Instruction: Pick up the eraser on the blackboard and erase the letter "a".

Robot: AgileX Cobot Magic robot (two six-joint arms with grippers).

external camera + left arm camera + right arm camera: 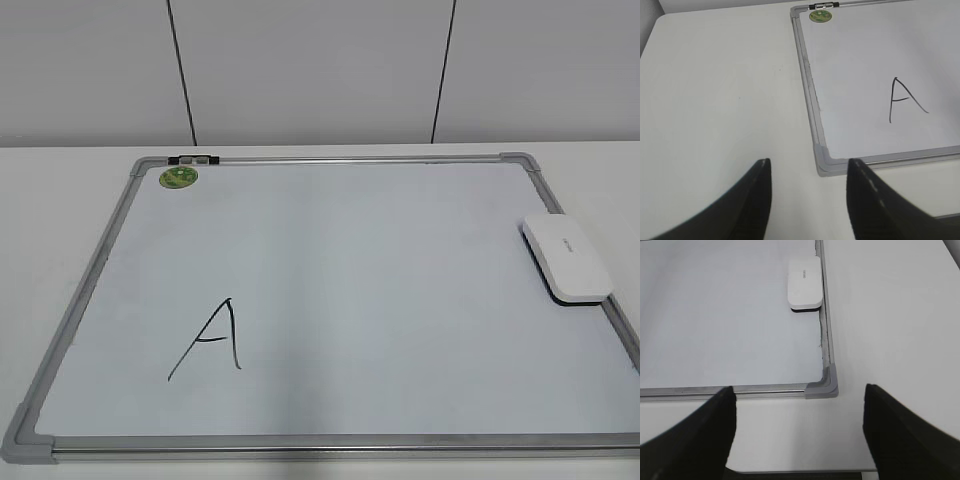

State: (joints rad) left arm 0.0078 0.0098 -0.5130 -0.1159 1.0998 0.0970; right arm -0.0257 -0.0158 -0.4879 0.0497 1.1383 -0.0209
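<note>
Eraser (566,257) lies on whiteboard (340,300) bearing a handwritten capital "A" (210,340).

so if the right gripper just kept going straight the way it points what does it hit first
Probably the board's near right corner, which sits dead ahead between the open fingers of the right gripper. Further along that line, the eraser lies against the right frame. Depth is unclear, so it might pass above the corner.

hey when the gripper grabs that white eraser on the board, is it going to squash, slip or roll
The eraser looks like a hard, smooth plastic block, so it probably won't squash but could slip between the fingers. It lies flat on the whiteboard on a broad dark underside, so rolling or tipping seems unlikely. It's likely light for its size.
</note>
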